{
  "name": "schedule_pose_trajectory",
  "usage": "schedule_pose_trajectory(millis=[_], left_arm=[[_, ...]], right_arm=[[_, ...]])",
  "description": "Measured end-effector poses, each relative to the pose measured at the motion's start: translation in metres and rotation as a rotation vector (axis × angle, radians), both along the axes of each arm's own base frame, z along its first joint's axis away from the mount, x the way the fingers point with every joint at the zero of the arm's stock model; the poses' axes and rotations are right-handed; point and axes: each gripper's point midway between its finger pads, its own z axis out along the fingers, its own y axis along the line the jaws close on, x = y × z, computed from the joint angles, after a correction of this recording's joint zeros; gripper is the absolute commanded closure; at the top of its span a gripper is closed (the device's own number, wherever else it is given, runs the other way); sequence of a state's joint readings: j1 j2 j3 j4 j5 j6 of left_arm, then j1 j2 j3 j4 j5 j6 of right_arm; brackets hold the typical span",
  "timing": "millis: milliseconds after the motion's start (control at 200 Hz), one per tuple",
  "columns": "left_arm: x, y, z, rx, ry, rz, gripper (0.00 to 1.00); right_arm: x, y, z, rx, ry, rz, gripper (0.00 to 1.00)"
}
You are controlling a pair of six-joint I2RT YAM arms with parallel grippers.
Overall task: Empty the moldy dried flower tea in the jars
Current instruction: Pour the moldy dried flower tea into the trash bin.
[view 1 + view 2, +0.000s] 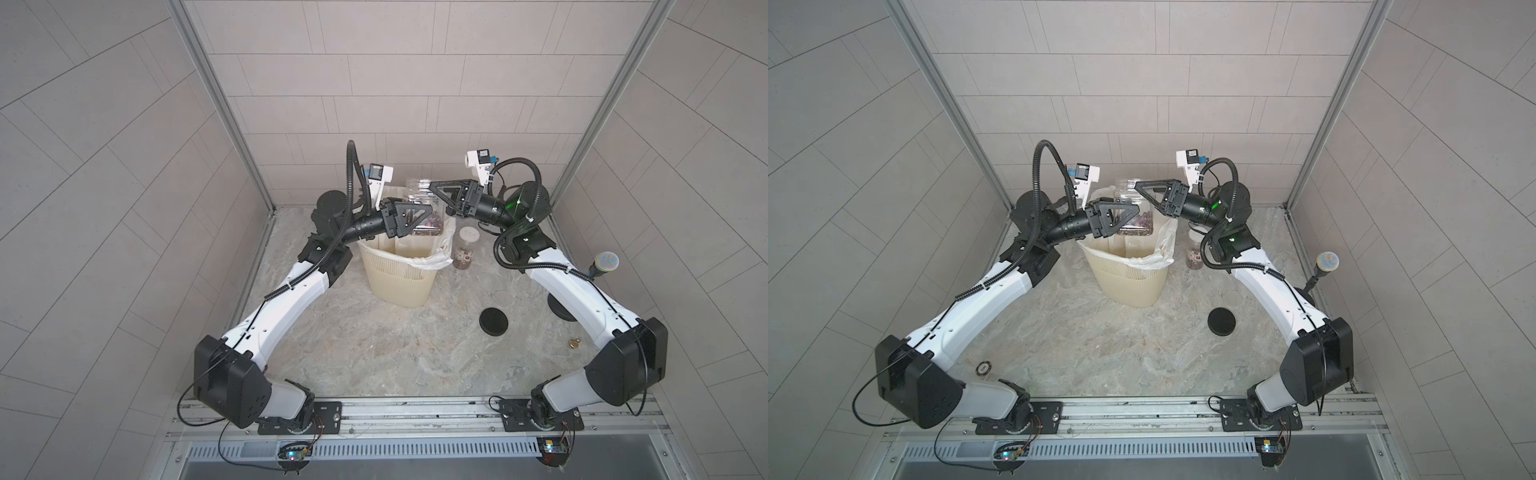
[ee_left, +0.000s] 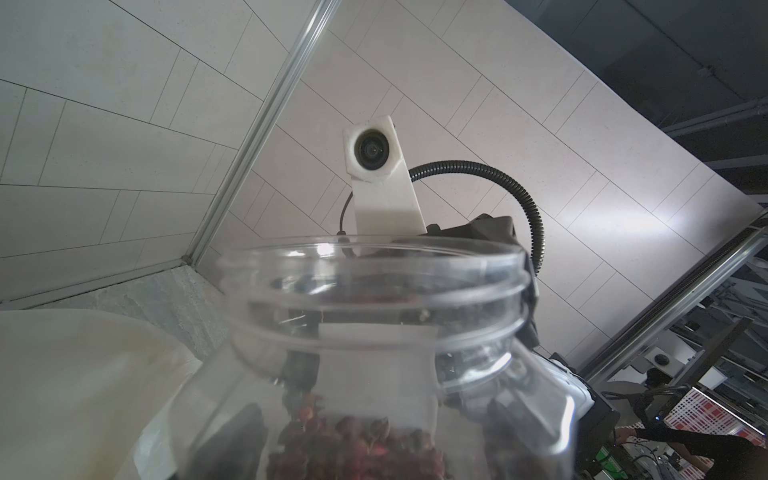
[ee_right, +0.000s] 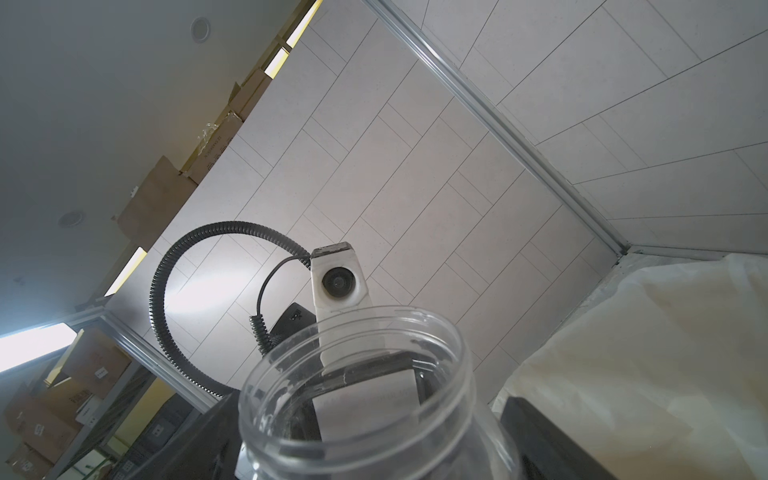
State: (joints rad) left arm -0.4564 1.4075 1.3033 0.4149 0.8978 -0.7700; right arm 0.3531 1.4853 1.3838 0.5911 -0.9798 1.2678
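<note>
A wide clear jar (image 1: 417, 195) (image 1: 1128, 195) hangs upright over the bin with no lid on it. Brown and reddish dried flower tea (image 1: 432, 221) (image 2: 353, 449) lies in its bottom. My left gripper (image 1: 424, 216) (image 1: 1133, 216) is shut on the jar's lower body. Seen through the plastic, its dark fingers (image 2: 235, 440) press both sides. My right gripper (image 1: 434, 191) (image 1: 1139, 189) is open, one finger on each side of the jar's neck (image 3: 357, 395). A small white-lidded jar (image 1: 465, 249) (image 1: 1196, 253) with tea stands on the table to the right of the bin.
The cream ribbed bin (image 1: 399, 278) (image 1: 1129, 284) with a white liner stands under the held jar. A black lid (image 1: 493, 321) (image 1: 1221, 322) lies on the marble table. At the right wall stands a black-stemmed object with a speckled round top (image 1: 604, 264). Tiled walls close three sides.
</note>
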Motion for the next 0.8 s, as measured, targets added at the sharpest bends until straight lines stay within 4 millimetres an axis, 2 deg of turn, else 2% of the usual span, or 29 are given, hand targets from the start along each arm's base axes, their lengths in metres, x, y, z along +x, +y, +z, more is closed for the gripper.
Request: schedule_pose_trajectory(millis=[185, 435, 610, 801], left_arm=[[0.001, 0.000, 0.000, 0.000, 0.003, 0.002, 0.37], [0.007, -0.001, -0.011, 0.020, 0.046, 0.013, 0.37], [0.008, -0.002, -0.012, 0.012, 0.062, 0.003, 0.37], [0.008, -0.001, -0.005, -0.014, 0.048, 0.001, 0.37]], right_arm=[[0.000, 0.001, -0.002, 0.001, 0.022, 0.007, 0.00], [0.000, 0.001, -0.021, -0.092, 0.043, -0.034, 0.01], [0.000, 0.000, -0.020, -0.094, 0.043, -0.039, 0.01], [0.002, 0.004, -0.011, -0.033, 0.053, -0.013, 0.01]])
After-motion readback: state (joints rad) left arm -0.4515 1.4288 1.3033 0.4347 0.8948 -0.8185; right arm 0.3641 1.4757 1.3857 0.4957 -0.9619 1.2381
